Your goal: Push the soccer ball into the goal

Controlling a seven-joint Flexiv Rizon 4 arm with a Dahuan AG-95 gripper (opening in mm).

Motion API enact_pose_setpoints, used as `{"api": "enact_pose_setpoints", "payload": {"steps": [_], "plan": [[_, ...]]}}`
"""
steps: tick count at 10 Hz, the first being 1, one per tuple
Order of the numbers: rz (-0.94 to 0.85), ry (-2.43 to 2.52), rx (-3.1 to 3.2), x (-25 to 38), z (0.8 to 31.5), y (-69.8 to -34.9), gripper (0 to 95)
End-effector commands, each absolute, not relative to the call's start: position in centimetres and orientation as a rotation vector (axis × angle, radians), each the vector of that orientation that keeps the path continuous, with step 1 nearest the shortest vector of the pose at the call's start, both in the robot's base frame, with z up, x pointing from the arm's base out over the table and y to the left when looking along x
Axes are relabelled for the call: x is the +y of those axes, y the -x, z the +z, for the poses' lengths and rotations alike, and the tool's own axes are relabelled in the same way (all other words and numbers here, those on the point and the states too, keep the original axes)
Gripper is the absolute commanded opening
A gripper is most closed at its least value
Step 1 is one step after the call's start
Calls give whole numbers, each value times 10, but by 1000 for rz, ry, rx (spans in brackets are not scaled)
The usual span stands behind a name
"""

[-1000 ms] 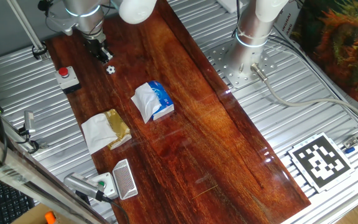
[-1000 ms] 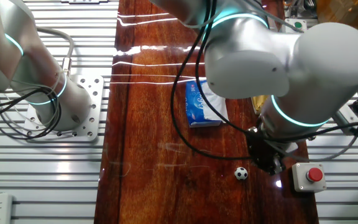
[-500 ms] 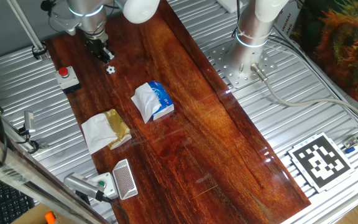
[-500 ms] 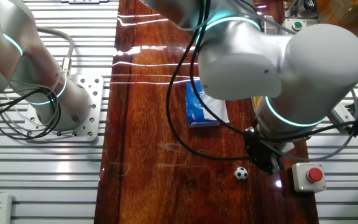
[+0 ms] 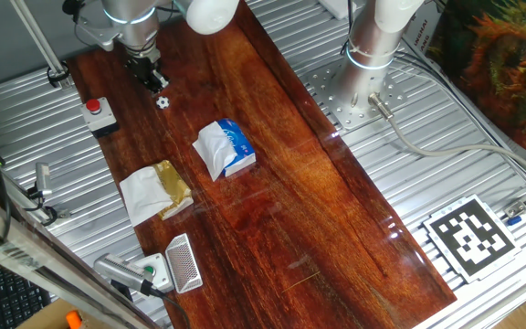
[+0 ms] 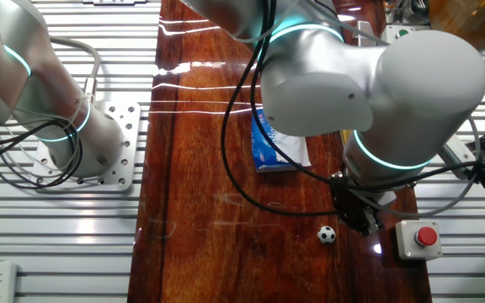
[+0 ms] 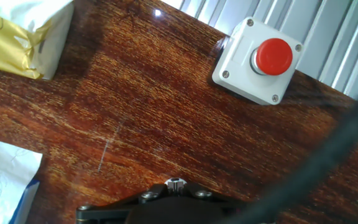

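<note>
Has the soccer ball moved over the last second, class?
No. The soccer ball keeps its place relative to the red button box, and the other fixed view shows the same; the pincer hovers just beyond it.

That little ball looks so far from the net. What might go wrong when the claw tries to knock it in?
The goal sits at the far end of the table from the soccer ball, so a slightly crooked nudge from the claw would likely send it wide. The tissue pack and the napkin with the gold wrapper lie near that path and might deflect the ball. The red button box stands close beside the claw and may get bumped.
</note>
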State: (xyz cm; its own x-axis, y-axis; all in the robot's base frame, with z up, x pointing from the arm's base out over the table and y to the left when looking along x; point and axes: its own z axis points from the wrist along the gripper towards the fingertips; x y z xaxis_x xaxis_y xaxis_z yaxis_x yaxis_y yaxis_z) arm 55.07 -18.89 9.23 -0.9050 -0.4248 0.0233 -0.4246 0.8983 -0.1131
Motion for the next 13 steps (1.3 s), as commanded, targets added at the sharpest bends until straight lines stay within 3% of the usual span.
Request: {"api": "enact_pose_setpoints", "payload": {"steps": [1,5,13], "plan": [[-177,697,3057,-189,92,-551,0],[-172,726,3067,-189,92,-551,0],[-191,206,3171,-189,92,-551,0]]}}
